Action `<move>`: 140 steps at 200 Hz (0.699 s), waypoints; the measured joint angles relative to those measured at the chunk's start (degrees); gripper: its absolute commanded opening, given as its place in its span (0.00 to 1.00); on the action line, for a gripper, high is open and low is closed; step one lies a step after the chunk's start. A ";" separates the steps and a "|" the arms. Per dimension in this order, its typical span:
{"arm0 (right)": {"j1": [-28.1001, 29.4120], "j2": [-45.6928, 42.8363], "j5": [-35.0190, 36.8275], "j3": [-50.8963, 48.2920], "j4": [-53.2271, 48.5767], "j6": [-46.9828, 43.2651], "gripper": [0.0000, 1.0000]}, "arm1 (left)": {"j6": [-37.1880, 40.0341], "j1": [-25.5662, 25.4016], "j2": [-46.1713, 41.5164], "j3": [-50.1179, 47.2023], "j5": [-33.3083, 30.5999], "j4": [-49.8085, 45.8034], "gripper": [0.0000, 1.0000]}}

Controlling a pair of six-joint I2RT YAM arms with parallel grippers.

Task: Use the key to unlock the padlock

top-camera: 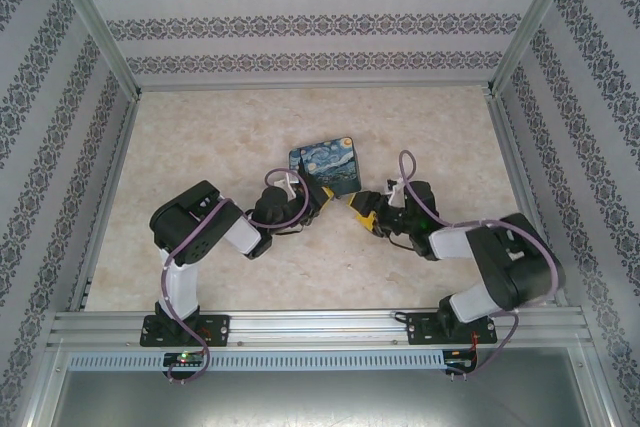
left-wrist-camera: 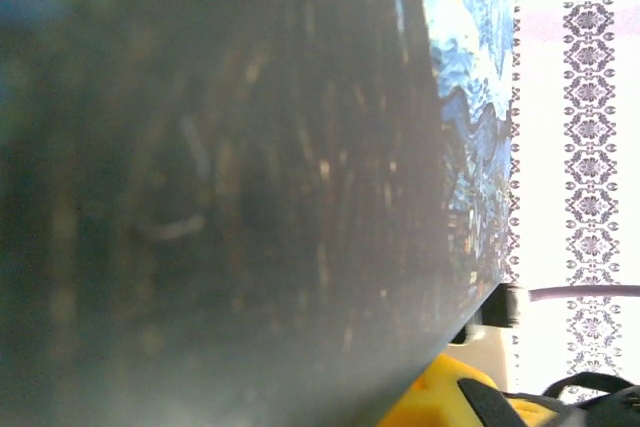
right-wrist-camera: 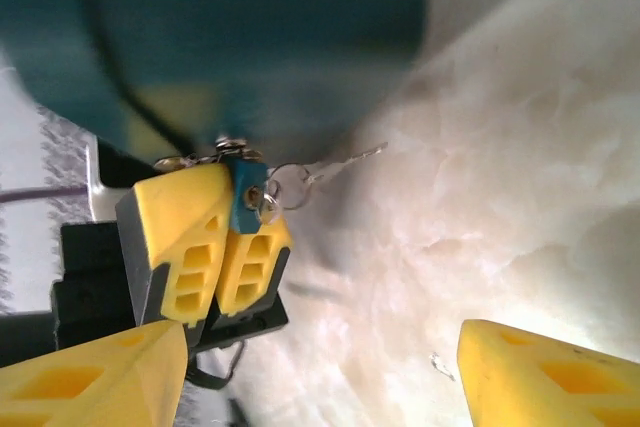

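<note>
1 marbled beige tabletop (top-camera: 200, 137), patterned walls (top-camera: 300, 17); L tool (right-wrist-camera: 225, 232) clenched on padlock (right-wrist-camera: 244, 197), R tool (right-wrist-camera: 320, 372) released.

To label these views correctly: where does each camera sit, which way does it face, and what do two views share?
Top external: above, behind the bases, looking down; left arm and right arm meet at the painted tin.
Left wrist: on the left arm, close against the blurred tin; a yellow finger at the bottom.
Right wrist: faces the left jaws, shut on the padlock; own right jaws open at the bottom corners.
Shared: top and left wrist views show the tin.
</note>
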 measured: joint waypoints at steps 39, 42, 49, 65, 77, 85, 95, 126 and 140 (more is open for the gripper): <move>9.29 -6.32 13.77 11.37 -20.61 -18.34 0.70 | 2.56 0.42 -1.07 1.18 1.97 -4.74 0.00; 10.12 -6.36 15.21 12.04 -21.84 -19.78 0.69 | 2.73 0.42 -1.18 1.29 2.12 -5.22 0.00; 11.78 -6.32 18.21 13.20 -24.15 -22.69 0.68 | 3.21 0.48 -1.44 1.51 2.47 -6.23 0.00; 15.13 -5.86 24.79 14.29 -28.20 -28.28 0.65 | 4.33 0.74 -2.16 2.05 3.41 -8.76 0.00; 17.49 -5.16 29.46 14.34 -30.64 -32.33 0.61 | 5.03 0.81 -2.84 2.38 3.87 -10.88 0.00; 19.02 -4.57 32.50 14.34 -31.98 -34.53 0.58 | 5.46 0.96 -3.21 2.67 4.33 -12.31 0.00; 20.74 -3.85 35.76 14.34 -33.05 -37.24 0.56 | 5.90 1.11 -3.52 3.02 4.79 -13.68 0.00; 25.29 -0.87 44.17 14.34 -33.77 -43.60 0.48 | 7.52 1.14 -4.17 4.13 5.64 -17.49 0.00; 26.36 0.87 46.66 14.34 -33.75 -45.62 0.47 | 8.13 1.18 -4.33 4.50 5.99 -18.51 0.00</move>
